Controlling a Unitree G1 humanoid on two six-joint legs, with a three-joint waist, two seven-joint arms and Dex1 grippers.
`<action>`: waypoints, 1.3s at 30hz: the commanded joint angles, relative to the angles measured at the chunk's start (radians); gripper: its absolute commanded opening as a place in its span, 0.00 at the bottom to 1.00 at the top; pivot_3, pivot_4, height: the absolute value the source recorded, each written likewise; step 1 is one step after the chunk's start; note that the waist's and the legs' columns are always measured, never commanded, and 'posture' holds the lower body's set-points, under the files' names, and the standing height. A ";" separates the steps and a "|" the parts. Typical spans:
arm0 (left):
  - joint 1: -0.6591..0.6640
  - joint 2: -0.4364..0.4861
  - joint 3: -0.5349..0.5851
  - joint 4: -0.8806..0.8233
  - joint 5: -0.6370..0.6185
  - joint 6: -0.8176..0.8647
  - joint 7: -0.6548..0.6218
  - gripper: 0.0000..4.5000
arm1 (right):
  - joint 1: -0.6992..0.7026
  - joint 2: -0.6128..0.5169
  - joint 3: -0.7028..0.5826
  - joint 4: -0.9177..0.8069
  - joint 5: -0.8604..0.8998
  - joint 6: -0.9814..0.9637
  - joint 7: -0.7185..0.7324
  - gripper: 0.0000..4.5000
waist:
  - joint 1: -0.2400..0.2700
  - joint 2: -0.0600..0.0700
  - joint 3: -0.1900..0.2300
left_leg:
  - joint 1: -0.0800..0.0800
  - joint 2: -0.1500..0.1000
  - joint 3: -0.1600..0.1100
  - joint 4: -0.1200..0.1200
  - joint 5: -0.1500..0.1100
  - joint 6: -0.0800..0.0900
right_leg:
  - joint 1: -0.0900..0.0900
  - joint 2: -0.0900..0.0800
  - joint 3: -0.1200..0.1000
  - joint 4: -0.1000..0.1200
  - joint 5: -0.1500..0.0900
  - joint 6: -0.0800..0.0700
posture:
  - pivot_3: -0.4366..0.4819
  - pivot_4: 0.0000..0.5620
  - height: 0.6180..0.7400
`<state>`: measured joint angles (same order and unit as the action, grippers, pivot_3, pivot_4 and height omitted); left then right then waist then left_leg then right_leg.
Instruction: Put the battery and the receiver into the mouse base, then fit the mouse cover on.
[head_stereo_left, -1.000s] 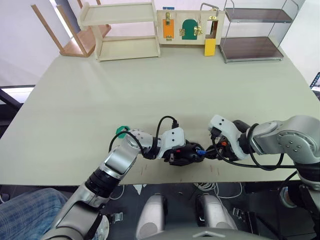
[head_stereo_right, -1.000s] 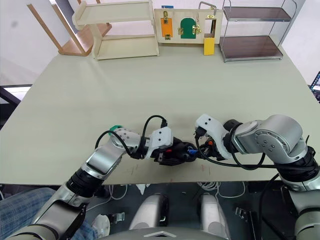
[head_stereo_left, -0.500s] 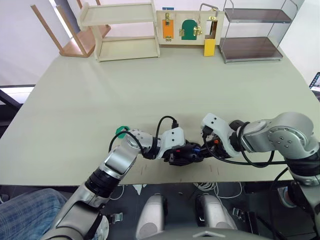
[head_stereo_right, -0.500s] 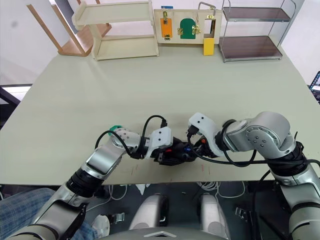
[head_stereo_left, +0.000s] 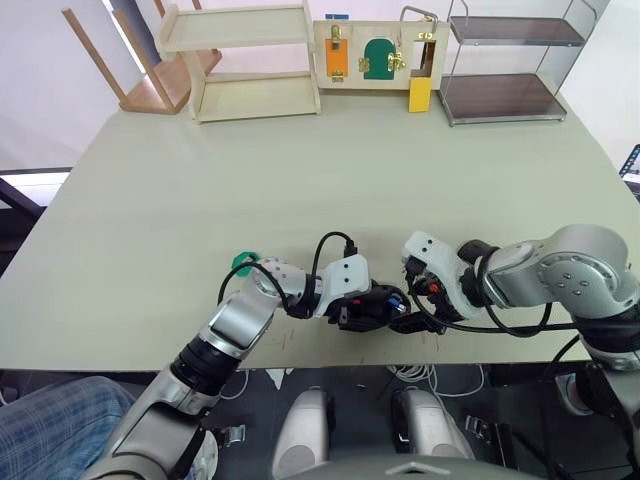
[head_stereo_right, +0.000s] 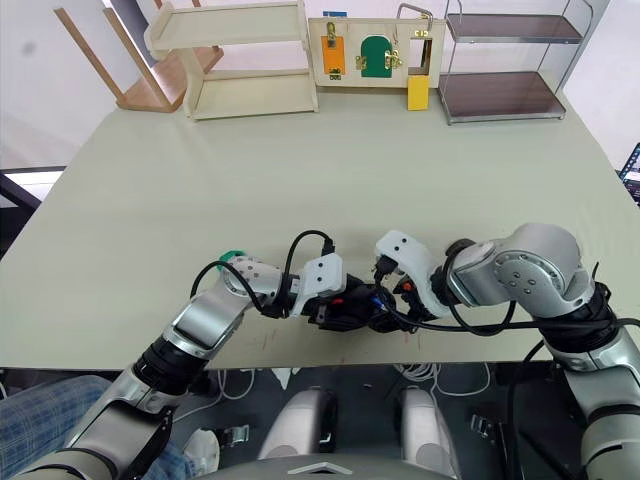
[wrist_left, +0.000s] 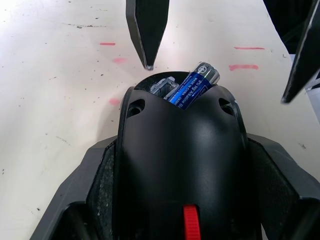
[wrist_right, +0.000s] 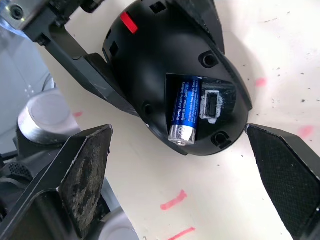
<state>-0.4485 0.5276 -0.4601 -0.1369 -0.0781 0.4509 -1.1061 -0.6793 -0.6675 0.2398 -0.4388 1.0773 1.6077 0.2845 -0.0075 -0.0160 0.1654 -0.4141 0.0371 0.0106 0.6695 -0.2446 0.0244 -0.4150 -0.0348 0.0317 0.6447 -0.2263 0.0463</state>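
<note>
My left gripper (head_stereo_left: 362, 310) is shut on the black mouse base (head_stereo_left: 378, 300) near the table's front edge, and its red wheel (wrist_left: 189, 226) faces the wrist. The blue battery (wrist_right: 184, 110) lies tilted in the base's open compartment (wrist_left: 175, 92), its metal end sticking out past the rim. Beside it is a pale rectangular slot (wrist_right: 210, 105); whether the receiver sits in it I cannot tell. My right gripper (wrist_right: 177, 129) is open, its fingers (wrist_left: 146, 30) spread on either side of the base's rear end without touching it. The mouse cover is partly hidden behind my right arm.
A small green item (head_stereo_left: 243, 262) lies on the table by my left forearm. A wooden shelf (head_stereo_left: 245, 60), a latch board (head_stereo_left: 375, 55) and a metal rack (head_stereo_left: 505, 65) line the far edge. Red marks (wrist_right: 175, 200) dot the table (head_stereo_left: 300, 180) near the front edge.
My right gripper moved in to the mouse base with the battery, then opened and let it go. The battery now rests in the compartment. The left arm held still.
</note>
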 joint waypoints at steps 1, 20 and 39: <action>0.019 -0.003 -0.037 0.007 0.018 0.013 0.003 0.66 | 0.023 -0.039 -0.069 -0.064 0.005 -0.014 0.059 0.99 | 0.000 0.000 0.000 | 0.000 0.000 0.000 0.000 0.000 0.000 | 0.000 0.000 0.000 0.000 0.000 0.000 | 0.48 0.27 1.00; 0.019 -0.002 -0.030 0.011 0.019 0.018 0.012 0.66 | 0.583 -0.070 -0.101 -0.103 -0.484 -1.057 0.524 0.01 | 0.003 0.000 0.000 | 0.001 0.000 -0.001 0.000 0.000 0.000 | 0.001 0.001 -0.002 -0.002 -0.003 0.004 | 0.48 0.27 1.00; 0.026 0.016 -0.025 -0.006 0.016 0.030 0.012 0.66 | 0.605 0.089 -0.074 0.187 -0.648 -1.399 0.697 0.01 | 0.003 0.000 0.000 | 0.002 0.000 0.000 0.001 0.000 0.000 | 0.002 0.001 -0.001 -0.001 -0.002 0.004 | 0.48 0.27 1.00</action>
<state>-0.4443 0.5312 -0.4588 -0.1454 -0.0771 0.4573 -1.0905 -0.0624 -0.5862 0.1682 -0.2434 0.4306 0.2294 0.9718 -0.0046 -0.0160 0.1653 -0.4125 0.0372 0.0103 0.6701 -0.2445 0.0243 -0.4134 -0.0335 0.0306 0.6443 -0.2286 0.0500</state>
